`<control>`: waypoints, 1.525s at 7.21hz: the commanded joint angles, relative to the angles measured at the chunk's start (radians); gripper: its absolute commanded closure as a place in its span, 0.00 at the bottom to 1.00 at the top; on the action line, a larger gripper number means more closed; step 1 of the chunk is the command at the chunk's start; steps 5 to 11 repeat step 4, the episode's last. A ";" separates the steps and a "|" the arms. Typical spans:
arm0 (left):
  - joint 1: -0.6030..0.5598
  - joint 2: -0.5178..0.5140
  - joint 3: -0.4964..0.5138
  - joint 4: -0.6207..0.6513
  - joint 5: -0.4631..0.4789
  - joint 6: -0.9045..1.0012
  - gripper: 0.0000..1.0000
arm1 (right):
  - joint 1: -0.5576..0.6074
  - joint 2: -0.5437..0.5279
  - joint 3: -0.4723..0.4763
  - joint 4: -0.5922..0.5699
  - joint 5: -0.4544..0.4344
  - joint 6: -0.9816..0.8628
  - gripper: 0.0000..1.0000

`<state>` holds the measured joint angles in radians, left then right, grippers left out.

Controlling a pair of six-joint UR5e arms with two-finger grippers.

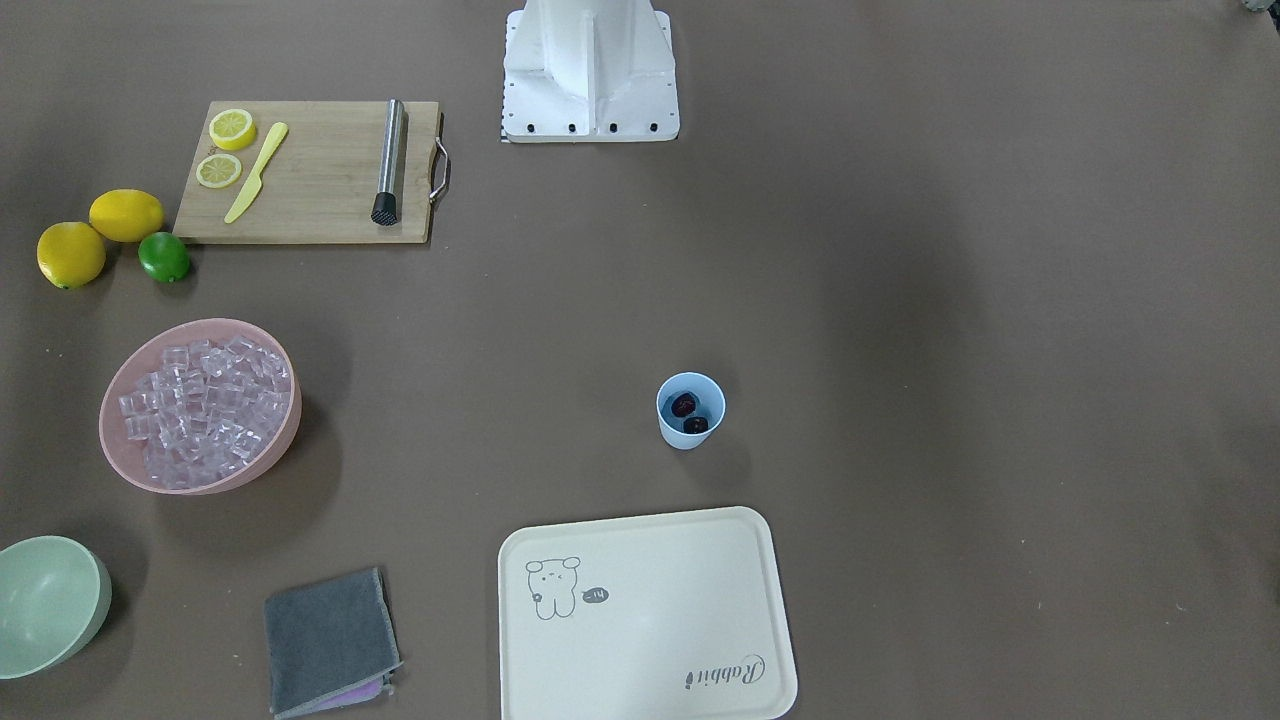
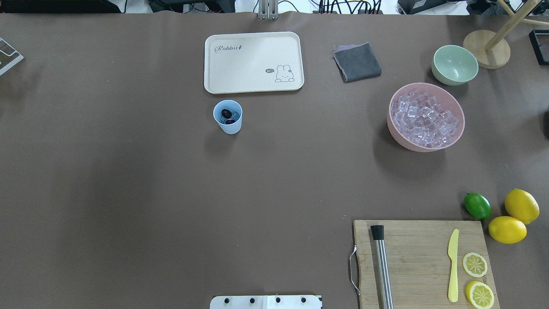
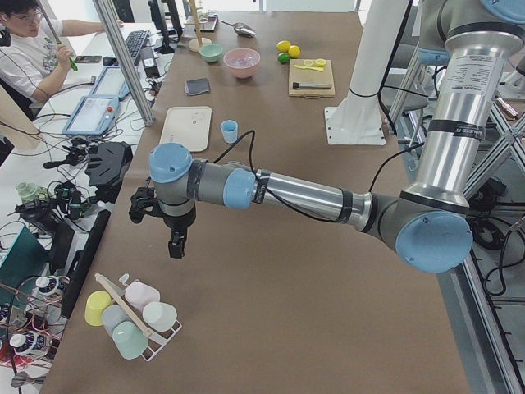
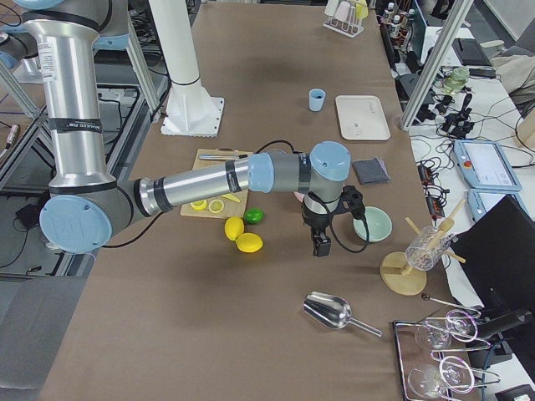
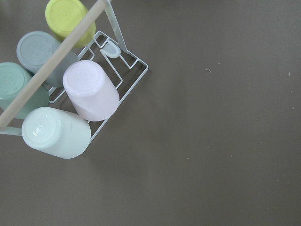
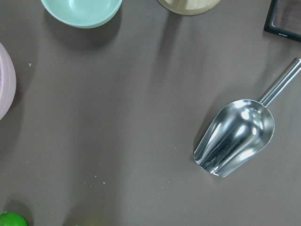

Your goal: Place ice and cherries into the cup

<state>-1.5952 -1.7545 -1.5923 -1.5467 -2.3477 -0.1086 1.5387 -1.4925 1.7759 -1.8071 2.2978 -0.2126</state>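
The cherries (image 1: 684, 404) lay in the cup (image 1: 680, 437); the ice (image 1: 205, 410) filled the pink bowl (image 1: 272, 463) near the right edge of the desk (image 1: 900, 300). Whether the left tool (image 3: 176, 246) or the right tool (image 4: 321, 245) was open could not be told.

The cream tray (image 2: 253, 60) reads "Rabbit" (script lettering), and its bunny's speech bubble (image 2: 269, 71) perhaps says "hi".

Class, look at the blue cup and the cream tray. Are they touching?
Apart. The overhead view shows a strip of bare table between the cup and the tray.
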 commanded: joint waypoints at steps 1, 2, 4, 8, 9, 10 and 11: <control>0.000 0.087 -0.032 -0.041 -0.002 0.000 0.02 | -0.002 0.014 -0.009 0.000 0.000 0.001 0.01; -0.002 0.116 -0.070 -0.044 -0.004 0.000 0.02 | -0.002 0.023 -0.013 0.000 0.000 0.001 0.01; -0.008 0.165 -0.142 -0.038 -0.005 0.000 0.02 | -0.002 0.020 -0.013 0.000 0.000 -0.001 0.01; -0.008 0.165 -0.142 -0.038 -0.005 0.000 0.02 | -0.002 0.020 -0.013 0.000 0.000 -0.001 0.01; -0.008 0.165 -0.142 -0.038 -0.005 0.000 0.02 | -0.002 0.020 -0.013 0.000 0.000 -0.001 0.01; -0.008 0.165 -0.142 -0.038 -0.005 0.000 0.02 | -0.002 0.020 -0.013 0.000 0.000 -0.001 0.01; -0.008 0.165 -0.142 -0.038 -0.005 0.000 0.02 | -0.002 0.020 -0.013 0.000 0.000 -0.001 0.01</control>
